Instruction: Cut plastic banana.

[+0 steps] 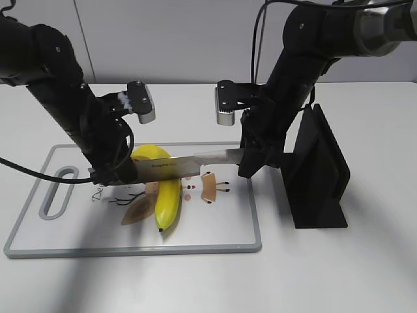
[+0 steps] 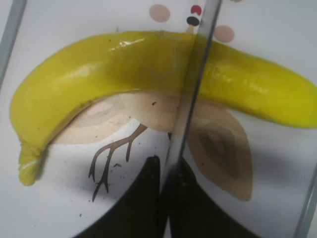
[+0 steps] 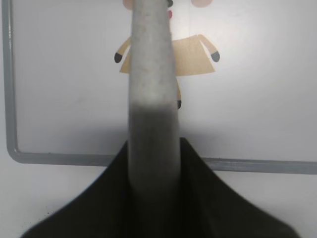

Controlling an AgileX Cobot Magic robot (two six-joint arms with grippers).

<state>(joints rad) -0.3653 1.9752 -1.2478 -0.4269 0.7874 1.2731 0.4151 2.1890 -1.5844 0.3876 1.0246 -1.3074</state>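
A yellow plastic banana (image 1: 167,190) lies on the white cutting board (image 1: 215,236), curved, with its tip toward the front. A steel knife (image 1: 186,165) lies across the banana's upper half, blade edge on it. My right gripper (image 1: 251,163) is shut on the knife's handle end at the board's right side. My left gripper (image 1: 116,173) is shut on the blade's tip, left of the banana. In the left wrist view the blade (image 2: 196,74) crosses the banana (image 2: 114,64) and runs between the shut jaws (image 2: 171,166). In the right wrist view the knife (image 3: 151,74) runs out from the jaws (image 3: 153,145).
The board has a grey rim (image 3: 49,158), a handle slot (image 1: 57,191) at the left and printed cartoon figures (image 1: 210,187). A black knife stand (image 1: 319,171) stands right of the board, close to the right arm. The white table runs all round.
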